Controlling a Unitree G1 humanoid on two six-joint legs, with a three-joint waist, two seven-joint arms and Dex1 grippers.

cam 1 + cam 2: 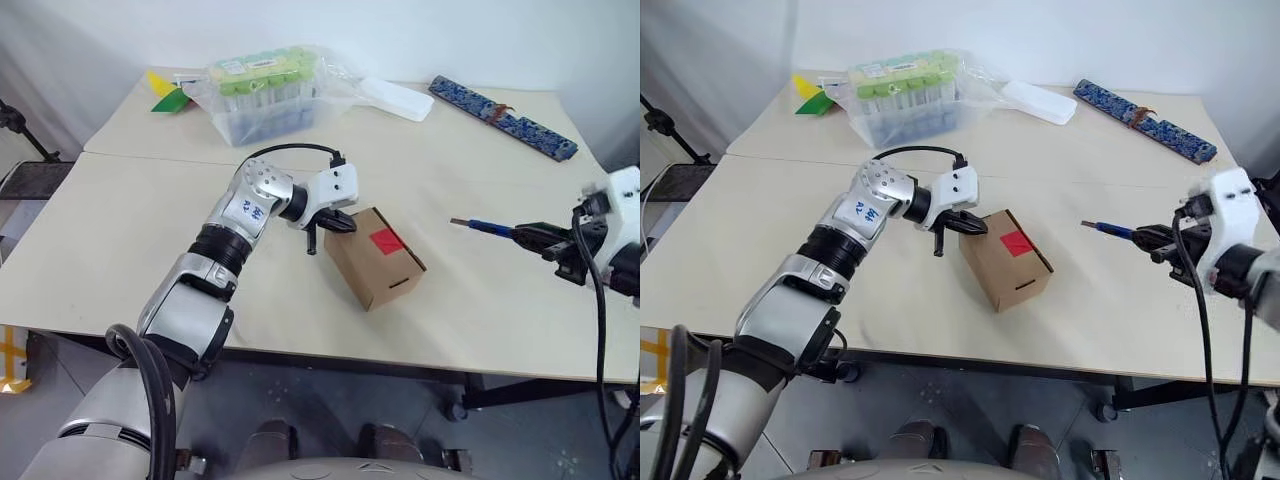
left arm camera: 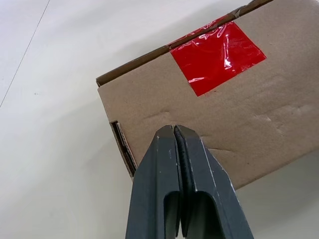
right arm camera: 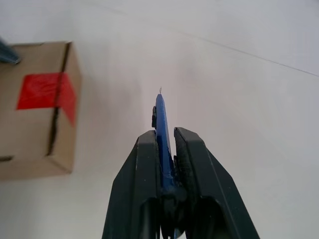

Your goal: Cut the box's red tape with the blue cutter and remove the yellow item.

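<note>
We judge the task abt 1/3 along: cutter is in hand, tape not cut yet, nothing out of the box.

Our right gripper (image 1: 530, 236) has its jaws clamped on the blue cutter (image 1: 485, 226), tip pointing toward the box (image 1: 375, 258) but well apart from it, over bare worktop (image 1: 120, 230). The red tape (image 1: 386, 240) looks whole across the flap seam, w/ flaps down. Yellow item presumably inside; we can't see it.

Our left gripper (image 1: 338, 222) has jaws together, tips at the box's far left top edge, seemingly pressing to steady it; contact can't be confirmed.

Left to do: bring blade to seam, slit tape, open flaps, pull item out.

Room: plenty of bare worktop btw cutter & box, so a straight run in looks free. Box sits mid-worktop, fairly near the front edge, so a hard push toward us could slide it off. Left jaws are just beside the tape, so the blade path wants to stay clear of them. Clear tub of tubes (image 1: 262, 92) and the blue-patterned case (image 1: 503, 116) are far back, out of the way.
</note>
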